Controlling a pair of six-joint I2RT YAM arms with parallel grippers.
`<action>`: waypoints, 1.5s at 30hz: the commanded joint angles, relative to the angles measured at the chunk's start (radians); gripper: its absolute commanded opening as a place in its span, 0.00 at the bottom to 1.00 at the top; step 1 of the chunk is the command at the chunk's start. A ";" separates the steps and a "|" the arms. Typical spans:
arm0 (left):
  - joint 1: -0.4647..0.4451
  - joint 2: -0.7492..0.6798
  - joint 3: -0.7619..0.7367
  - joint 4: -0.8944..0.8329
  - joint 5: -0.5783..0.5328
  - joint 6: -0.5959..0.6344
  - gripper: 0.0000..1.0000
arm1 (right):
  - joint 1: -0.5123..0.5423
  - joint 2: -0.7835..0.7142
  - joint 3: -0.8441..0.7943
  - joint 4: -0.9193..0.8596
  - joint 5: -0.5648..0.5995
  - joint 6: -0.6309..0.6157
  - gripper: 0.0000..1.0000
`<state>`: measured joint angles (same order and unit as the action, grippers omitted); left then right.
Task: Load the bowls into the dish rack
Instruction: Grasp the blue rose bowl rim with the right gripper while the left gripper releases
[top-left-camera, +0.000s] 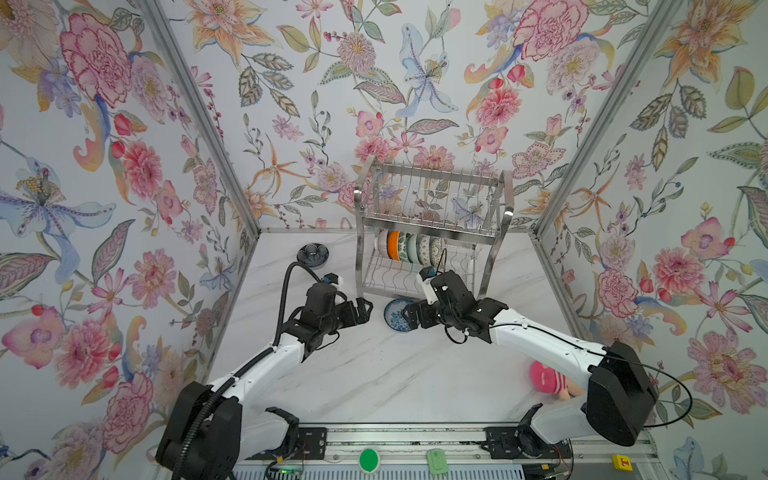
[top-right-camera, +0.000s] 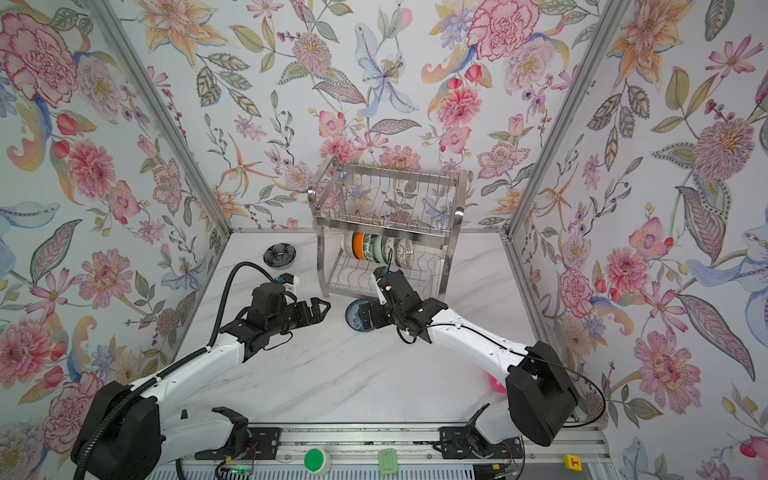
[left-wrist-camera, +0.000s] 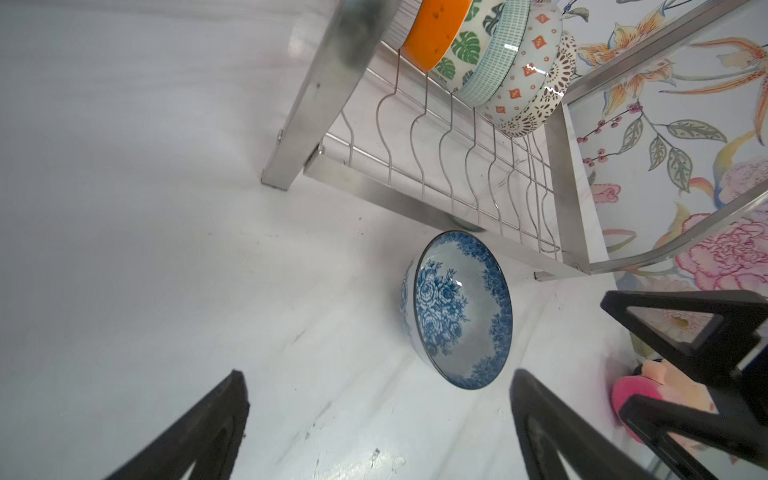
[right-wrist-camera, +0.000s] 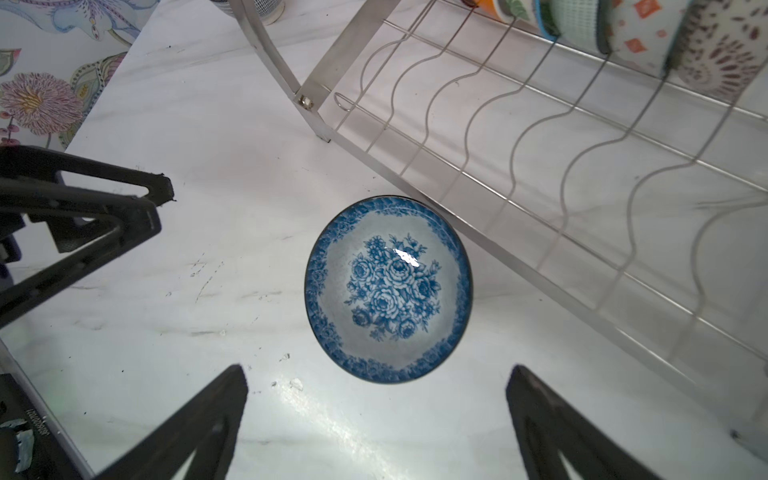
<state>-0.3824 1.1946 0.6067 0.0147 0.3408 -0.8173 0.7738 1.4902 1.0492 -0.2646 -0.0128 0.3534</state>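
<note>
A blue-white floral bowl (top-left-camera: 395, 318) (top-right-camera: 354, 318) (left-wrist-camera: 457, 309) (right-wrist-camera: 388, 289) stands upright on the white table just in front of the dish rack (top-left-camera: 430, 172) (top-right-camera: 386, 170) (left-wrist-camera: 415, 203) (right-wrist-camera: 309, 102). Several bowls (top-left-camera: 411, 247) (left-wrist-camera: 498, 54) stand on edge in the rack's lower tier. A dark navy bowl (top-left-camera: 312, 254) (top-right-camera: 279, 254) sits at the back left. My left gripper (top-left-camera: 365, 307) (left-wrist-camera: 379, 374) is open just left of the floral bowl, holding nothing. My right gripper (top-left-camera: 411, 318) (right-wrist-camera: 377, 368) hangs open at the bowl's right side, also holding nothing.
A pink plush toy (top-left-camera: 548, 382) (left-wrist-camera: 640, 390) lies at the front right, partly behind the right arm. The rack's upper tier holds nothing I can make out. Floral walls close in the table on three sides.
</note>
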 joint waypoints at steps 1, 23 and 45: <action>0.061 -0.066 -0.129 0.165 0.136 -0.085 1.00 | 0.044 0.076 0.076 0.007 0.042 0.022 0.99; 0.214 -0.101 -0.432 0.474 0.336 -0.241 0.99 | 0.194 0.473 0.321 -0.085 0.199 0.078 0.64; 0.184 -0.102 -0.350 0.356 0.304 -0.189 0.99 | 0.179 0.414 0.271 -0.089 0.185 0.065 0.02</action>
<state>-0.1844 1.0977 0.2134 0.4053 0.6506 -1.0416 0.9604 1.9259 1.3502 -0.3290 0.2031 0.4076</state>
